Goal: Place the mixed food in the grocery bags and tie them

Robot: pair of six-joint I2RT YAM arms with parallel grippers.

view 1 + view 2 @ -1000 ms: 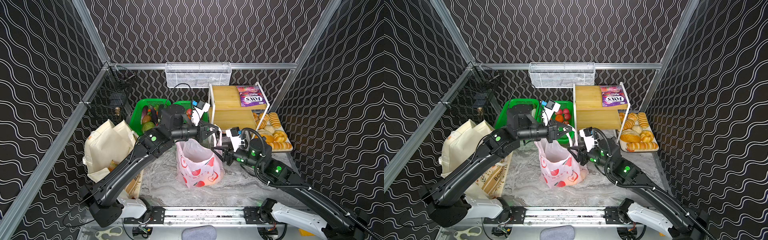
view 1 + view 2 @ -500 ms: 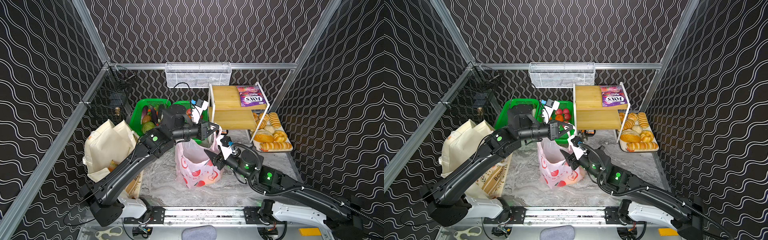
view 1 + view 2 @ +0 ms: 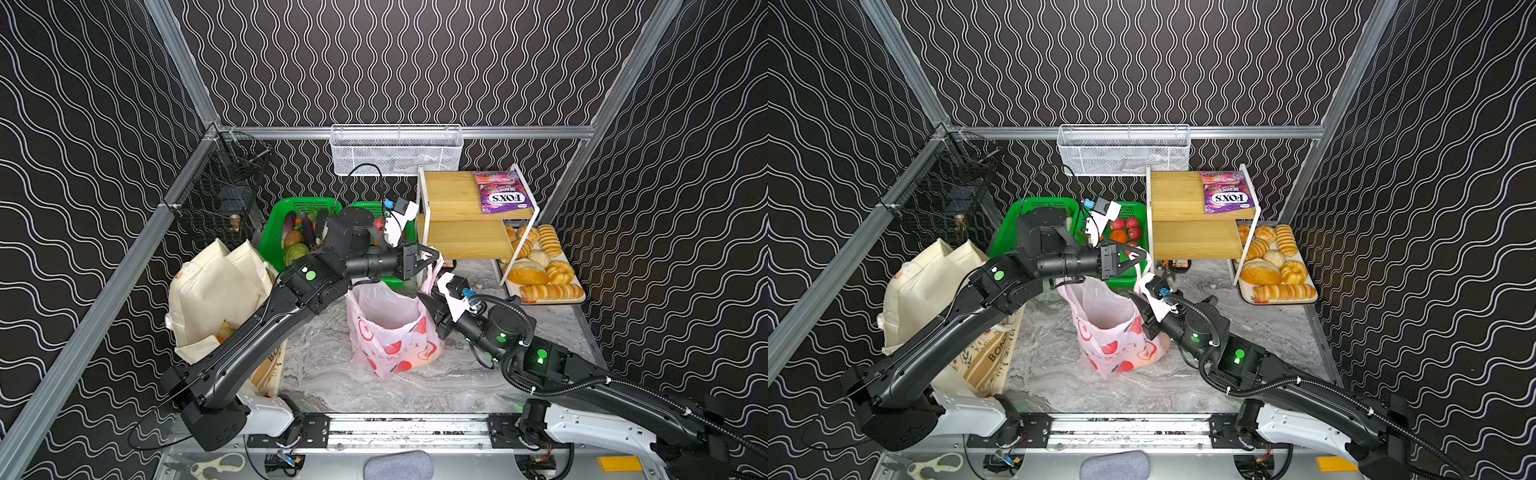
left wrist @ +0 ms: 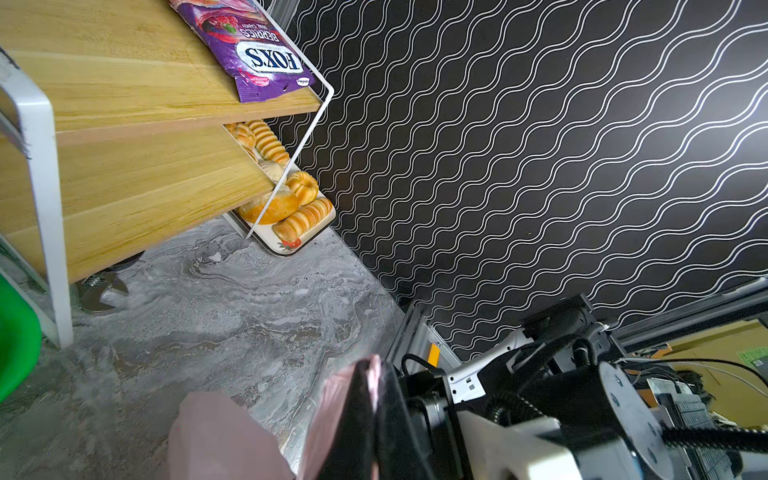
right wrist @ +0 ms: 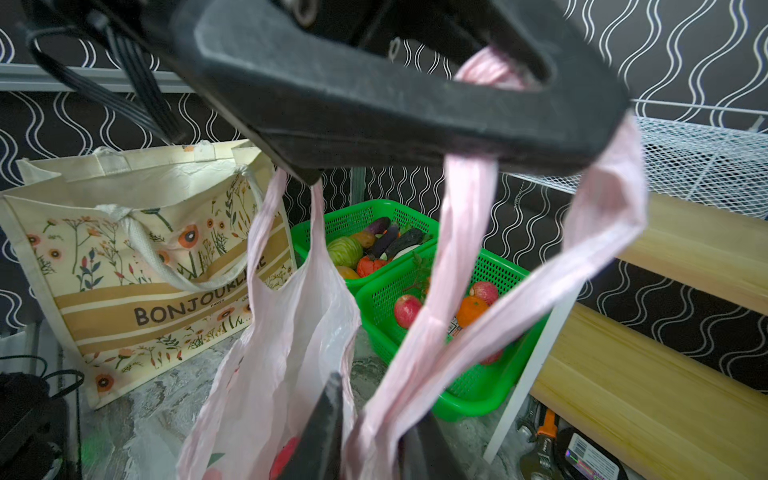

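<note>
Well, the pink plastic bag [image 3: 390,332] stands upright in the middle of the marbled desk [image 3: 332,374]. Its mouth gapes open and both loop handles are drawn up above it.

The left hand [image 3: 434,258] hangs just above the bag's far corner, reaching in level from the left arm's side. Its jaws are together, with the gathered handles pinched in them and pink strands draping down from it.

The right hand [image 3: 423,296] sits lower, right against the bag's rim on the right arm's side. It is clamped on a handle strand below the left hand. From the left wrist, a thin fold of pink shows squeezed between its two black fingers [image 4: 357,415].

Beside the bag on the left arm's side stands the canvas tote [image 3: 216,291], mouth open. Something orange shows inside it, too little to name.

Behind the bag sit two green baskets [image 3: 291,203]. The one nearer the tote holds vegetables, and the one straight behind the bag holds red apples [image 3: 1133,222] and an orange [image 3: 1119,236].

Behind the bag towards the right arm's side is the wooden shelf [image 3: 453,195], with the purple FOX'S packet [image 3: 500,197] flat on its top board. The bread rolls [image 3: 540,266] lie on a tray just past it.

What lies inside the bag I cannot tell, as its fruit print hides it.
</note>
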